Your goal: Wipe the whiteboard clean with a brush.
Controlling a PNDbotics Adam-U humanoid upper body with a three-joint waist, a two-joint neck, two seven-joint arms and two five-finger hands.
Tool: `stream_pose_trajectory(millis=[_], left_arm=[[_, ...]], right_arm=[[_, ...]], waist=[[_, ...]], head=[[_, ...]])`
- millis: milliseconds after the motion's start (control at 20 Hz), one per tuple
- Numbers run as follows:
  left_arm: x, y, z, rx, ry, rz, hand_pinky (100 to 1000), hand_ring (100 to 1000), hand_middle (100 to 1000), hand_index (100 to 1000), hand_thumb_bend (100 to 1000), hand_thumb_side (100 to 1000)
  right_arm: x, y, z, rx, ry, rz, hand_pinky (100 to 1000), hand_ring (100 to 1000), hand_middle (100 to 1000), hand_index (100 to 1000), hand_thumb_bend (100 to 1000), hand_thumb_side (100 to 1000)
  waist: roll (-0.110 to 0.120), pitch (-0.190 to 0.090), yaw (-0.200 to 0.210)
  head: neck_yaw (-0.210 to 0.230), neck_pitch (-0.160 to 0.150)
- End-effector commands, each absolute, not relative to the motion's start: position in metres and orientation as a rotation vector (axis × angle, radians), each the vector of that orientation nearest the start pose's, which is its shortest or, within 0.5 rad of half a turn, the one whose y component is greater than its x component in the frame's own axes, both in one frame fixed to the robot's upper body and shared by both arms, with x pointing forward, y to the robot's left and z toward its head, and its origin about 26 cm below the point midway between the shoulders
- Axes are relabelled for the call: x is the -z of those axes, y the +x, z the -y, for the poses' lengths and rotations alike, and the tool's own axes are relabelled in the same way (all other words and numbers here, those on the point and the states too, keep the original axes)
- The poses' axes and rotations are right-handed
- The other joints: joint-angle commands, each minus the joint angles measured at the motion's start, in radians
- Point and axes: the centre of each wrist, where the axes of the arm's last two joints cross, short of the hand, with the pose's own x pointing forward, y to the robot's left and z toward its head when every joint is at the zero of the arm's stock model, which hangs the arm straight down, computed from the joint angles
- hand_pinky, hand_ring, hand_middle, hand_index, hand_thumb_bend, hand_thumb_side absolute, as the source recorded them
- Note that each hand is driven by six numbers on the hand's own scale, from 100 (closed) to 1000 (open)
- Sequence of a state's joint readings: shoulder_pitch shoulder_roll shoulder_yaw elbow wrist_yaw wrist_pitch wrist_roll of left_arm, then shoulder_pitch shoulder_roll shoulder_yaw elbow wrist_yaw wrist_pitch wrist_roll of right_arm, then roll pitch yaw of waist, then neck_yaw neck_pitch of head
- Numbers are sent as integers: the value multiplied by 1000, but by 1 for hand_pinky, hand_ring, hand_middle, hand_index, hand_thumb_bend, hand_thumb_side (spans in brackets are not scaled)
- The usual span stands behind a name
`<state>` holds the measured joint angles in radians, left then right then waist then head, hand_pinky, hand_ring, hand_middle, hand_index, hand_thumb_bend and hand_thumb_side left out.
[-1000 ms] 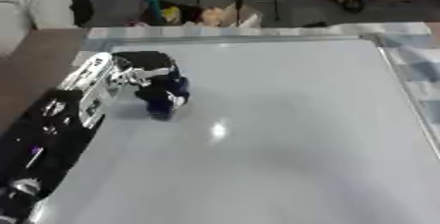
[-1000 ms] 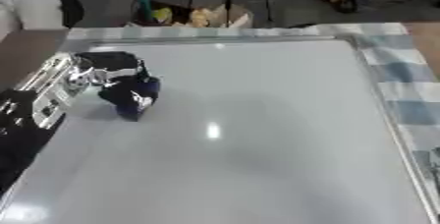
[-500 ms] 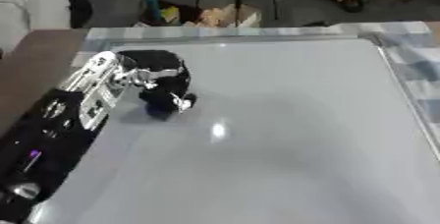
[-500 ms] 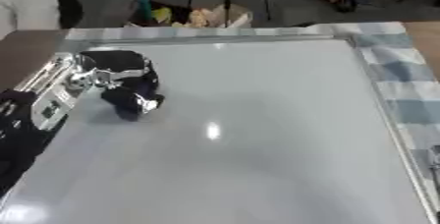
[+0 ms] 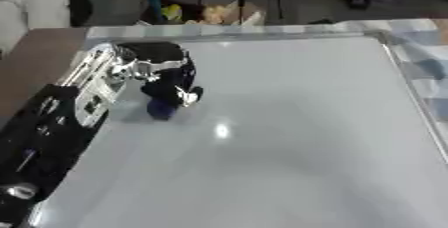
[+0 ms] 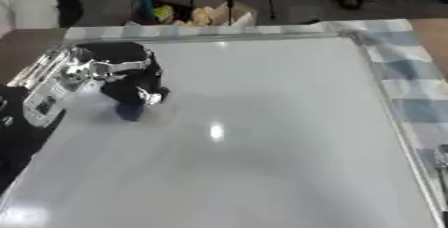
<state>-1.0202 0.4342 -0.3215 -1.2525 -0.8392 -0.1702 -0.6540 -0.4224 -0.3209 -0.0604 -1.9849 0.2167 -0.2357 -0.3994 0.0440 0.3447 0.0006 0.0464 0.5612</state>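
Since the frames a second back, my left hand (image 5: 157, 74) has shifted a little over the brush, which has stayed in place on the board, along the left side; part of the apparent shift may be head tilt, since the whole board sits slightly differently in view.

Left edge: my left arm (image 5: 52, 132) comes in from the lower left, black with silver joints, lying over the left rim of the whiteboard (image 5: 289, 147) and the brown table (image 5: 35, 62) beside it.

Left hand: fingers curled downward around the brush, closed on it. Back of hand faces up and toward the far edge. The brush shows as a small dark blue block directly beneath the fingers, at their near side, touching the board surface. Only its lower end is visible; the rest is hidden by the hand.

Brush position on board: far-left quarter, near the left rim, closer to the far edge than to the near one.

Middle: board surface reads plain white-grey, with one bright spot of reflected light (image 5: 220, 131) just right of and nearer to me than the brush. No markings can be made out.

Right: the board's metal frame (image 6: 385, 107) runs down the right side, and a blue-and-white checked cloth (image 6: 407, 92) lies beyond it.
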Motion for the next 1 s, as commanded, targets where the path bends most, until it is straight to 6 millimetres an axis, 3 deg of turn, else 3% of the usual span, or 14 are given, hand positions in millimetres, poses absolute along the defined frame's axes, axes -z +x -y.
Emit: stream_pose_trajectory(millis=[50, 300, 400, 650, 900, 1000], left_arm=[[-300, 441, -199, 1803, 1005, 1508, 174, 321, 303, 654, 100, 805], [-296, 447, -209, 1766, 1165, 1401, 263, 380, 375, 728, 100, 938], [-292, 451, -213, 1760, 1194, 1365, 279, 391, 390, 736, 150, 997], [-284, 461, -222, 1735, 1224, 1289, 304, 427, 433, 775, 276, 1000], [-272, 471, -230, 1736, 1214, 1190, 353, 469, 485, 842, 513, 1000], [-269, 474, -232, 1739, 1213, 1157, 360, 476, 491, 846, 561, 1000]], right_arm=[[-244, 308, 262, -5, 684, -3432, 775, 858, 673, 792, 100, 875], [-244, 308, 262, -7, 685, -3432, 775, 858, 673, 792, 100, 876], [-244, 308, 263, -8, 686, -3432, 775, 858, 673, 792, 100, 875], [-243, 308, 262, -9, 685, -3434, 775, 857, 670, 789, 100, 874], [-243, 308, 262, -12, 686, -3436, 775, 857, 669, 789, 100, 877], [-243, 308, 262, -12, 687, -3437, 775, 857, 669, 789, 100, 878]], waist=[[-3, -25, 2], [-4, -27, 5], [-4, -28, 4], [-4, -31, 4], [-3, -32, 3], [-2, -32, 2]], head=[[-4, 5], [-7, 4], [-8, 4], [-9, 5], [-12, 4], [-12, 4]])
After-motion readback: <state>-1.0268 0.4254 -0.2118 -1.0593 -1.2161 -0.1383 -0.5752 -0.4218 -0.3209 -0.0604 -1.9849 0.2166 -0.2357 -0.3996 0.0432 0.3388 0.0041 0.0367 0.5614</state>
